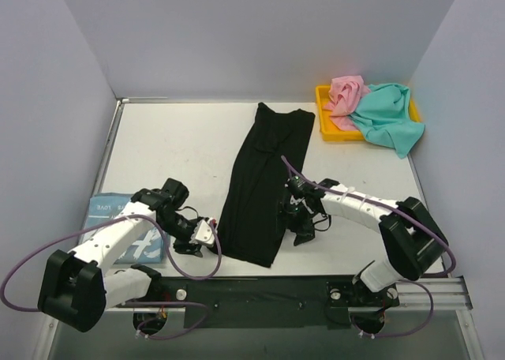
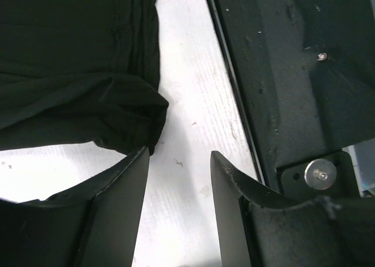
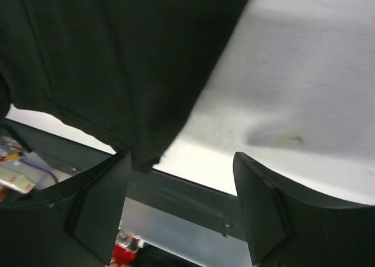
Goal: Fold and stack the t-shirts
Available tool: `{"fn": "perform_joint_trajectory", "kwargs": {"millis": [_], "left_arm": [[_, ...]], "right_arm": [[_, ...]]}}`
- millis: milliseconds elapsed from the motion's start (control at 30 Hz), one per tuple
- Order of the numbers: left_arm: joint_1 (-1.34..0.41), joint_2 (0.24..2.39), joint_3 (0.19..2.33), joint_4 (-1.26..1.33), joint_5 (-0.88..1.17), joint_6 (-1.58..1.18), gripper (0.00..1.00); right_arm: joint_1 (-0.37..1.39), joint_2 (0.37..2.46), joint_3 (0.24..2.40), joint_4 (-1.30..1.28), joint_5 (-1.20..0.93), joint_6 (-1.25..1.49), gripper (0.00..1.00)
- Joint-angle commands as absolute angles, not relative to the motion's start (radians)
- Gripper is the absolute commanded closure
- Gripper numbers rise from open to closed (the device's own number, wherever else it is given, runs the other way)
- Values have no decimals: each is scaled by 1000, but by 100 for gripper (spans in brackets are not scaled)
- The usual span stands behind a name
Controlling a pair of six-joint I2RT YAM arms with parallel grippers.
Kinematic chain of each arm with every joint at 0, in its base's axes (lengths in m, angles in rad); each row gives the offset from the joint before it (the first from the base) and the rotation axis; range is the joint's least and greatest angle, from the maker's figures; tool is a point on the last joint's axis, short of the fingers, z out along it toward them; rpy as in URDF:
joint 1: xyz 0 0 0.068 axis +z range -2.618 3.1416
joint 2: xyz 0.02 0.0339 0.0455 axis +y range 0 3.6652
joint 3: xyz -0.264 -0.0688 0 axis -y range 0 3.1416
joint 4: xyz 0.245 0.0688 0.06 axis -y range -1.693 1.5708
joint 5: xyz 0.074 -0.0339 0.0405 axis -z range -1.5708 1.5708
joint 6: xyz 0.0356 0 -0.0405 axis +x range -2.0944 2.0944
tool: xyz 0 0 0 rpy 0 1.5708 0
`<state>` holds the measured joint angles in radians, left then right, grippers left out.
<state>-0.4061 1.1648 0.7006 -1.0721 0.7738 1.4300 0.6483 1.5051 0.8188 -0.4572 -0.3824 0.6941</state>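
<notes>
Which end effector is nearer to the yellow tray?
Right. The right end effector is at the right edge of the black t-shirt, nearer the yellow tray; the left end effector is at its left edge.

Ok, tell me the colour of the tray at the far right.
Yellow; the tray shows best from top external.

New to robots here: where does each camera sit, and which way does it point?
Top view: above and behind the arms, looking down on the table; both arms show.
Left wrist view: on the left arm, looking past the left hand at a corner of the black t-shirt and the table edge.
Right wrist view: on the right arm, looking past the right hand at that shirt's near hem.
Shared: all three see the black t-shirt.
</notes>
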Motion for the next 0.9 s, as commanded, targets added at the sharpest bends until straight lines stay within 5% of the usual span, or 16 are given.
{"fn": "perform_joint_trajectory", "kwargs": {"millis": [0, 133, 300, 533, 700, 867], "left_arm": [[-411, 1123, 686, -988, 811, 1388, 44], [-417, 1101, 675, -993, 827, 1361, 44], [-431, 1081, 676, -977, 835, 1313, 44], [-612, 1118, 680, -850, 763, 1238, 40], [-846, 1192, 669, -499, 658, 1109, 32], [-951, 1262, 701, -336, 607, 1061, 28]], "right_arm": [[678, 1569, 740, -226, -532, 860, 35], [704, 1679, 750, -160, -571, 871, 39], [634, 1637, 660, -129, -554, 885, 99], [361, 1385, 519, -380, -494, 679, 100], [226, 1355, 506, -475, -483, 549, 100], [216, 1287, 522, -551, -466, 529, 61]]}}
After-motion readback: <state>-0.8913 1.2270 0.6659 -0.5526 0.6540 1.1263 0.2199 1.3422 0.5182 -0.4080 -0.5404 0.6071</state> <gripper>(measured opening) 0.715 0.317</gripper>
